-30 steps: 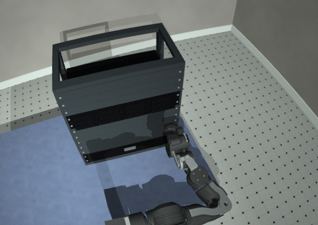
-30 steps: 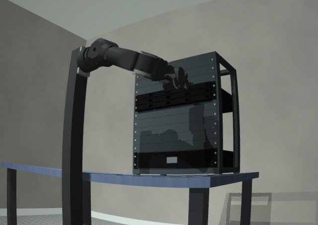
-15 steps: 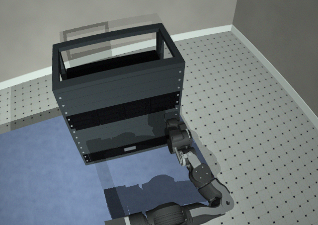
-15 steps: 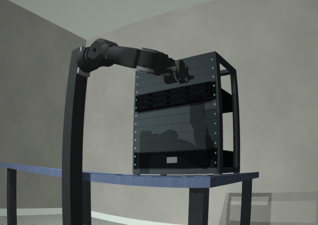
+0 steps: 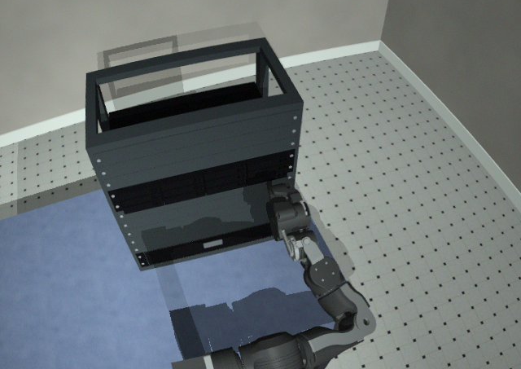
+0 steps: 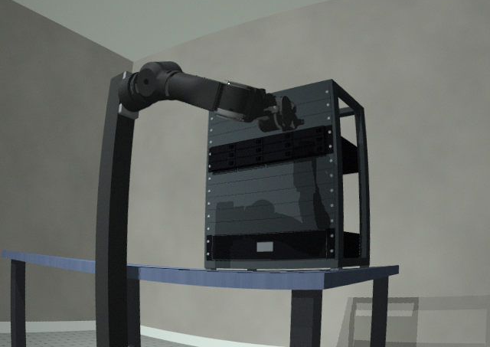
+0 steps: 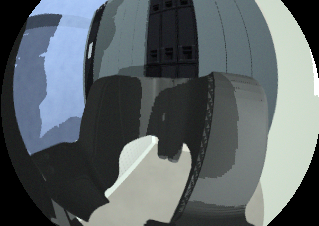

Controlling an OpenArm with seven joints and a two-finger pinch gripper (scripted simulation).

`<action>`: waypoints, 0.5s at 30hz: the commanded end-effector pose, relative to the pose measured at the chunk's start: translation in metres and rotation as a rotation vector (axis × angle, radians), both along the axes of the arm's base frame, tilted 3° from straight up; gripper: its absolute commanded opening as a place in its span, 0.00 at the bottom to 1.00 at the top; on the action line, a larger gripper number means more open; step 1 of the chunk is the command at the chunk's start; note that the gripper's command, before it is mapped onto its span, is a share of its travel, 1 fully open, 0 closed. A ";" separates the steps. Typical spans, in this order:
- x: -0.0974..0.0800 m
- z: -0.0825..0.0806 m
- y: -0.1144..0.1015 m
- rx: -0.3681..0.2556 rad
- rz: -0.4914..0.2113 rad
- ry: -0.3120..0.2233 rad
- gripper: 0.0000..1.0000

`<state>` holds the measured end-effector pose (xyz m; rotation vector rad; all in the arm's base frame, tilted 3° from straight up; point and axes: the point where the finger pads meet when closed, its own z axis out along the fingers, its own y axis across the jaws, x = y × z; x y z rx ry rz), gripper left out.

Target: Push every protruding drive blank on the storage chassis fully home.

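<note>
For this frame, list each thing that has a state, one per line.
Gripper: shut, holding nothing, in front of the rack's right side.
Rack: upright on the blue table.
Storage chassis: mounted in the rack; blanks too dark to tell which stand out.
Lower black unit: seated at the rack's bottom.

Plain grey-beige walls (image 5: 168, 15) meet in a corner at the upper right of the top view, the side wall (image 5: 458, 41) darker than the back one. A pale skirting board (image 5: 445, 116) runs along their foot. The floor (image 5: 412, 213) is laid with light square tiles, a small dark dot at each joint. A blue-topped desk (image 6: 237, 278) stands on dark legs (image 6: 305, 317), its surface mottled with soft shadows. In the exterior view the ceiling (image 6: 197, 7) is a lighter grey-green than the walls, and a faint rectangular shadow (image 6: 415, 319) lies low on the back wall.
</note>
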<state>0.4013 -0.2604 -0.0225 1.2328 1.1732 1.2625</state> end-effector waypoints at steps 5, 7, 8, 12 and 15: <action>0.011 -0.004 0.001 -0.010 0.005 0.013 0.00; 0.018 -0.004 0.001 -0.010 0.005 0.013 0.00; 0.022 -0.004 0.001 -0.010 0.005 0.013 0.00; 0.031 -0.004 0.001 -0.010 0.005 0.013 0.00; 0.035 -0.004 0.001 -0.010 0.005 0.013 0.00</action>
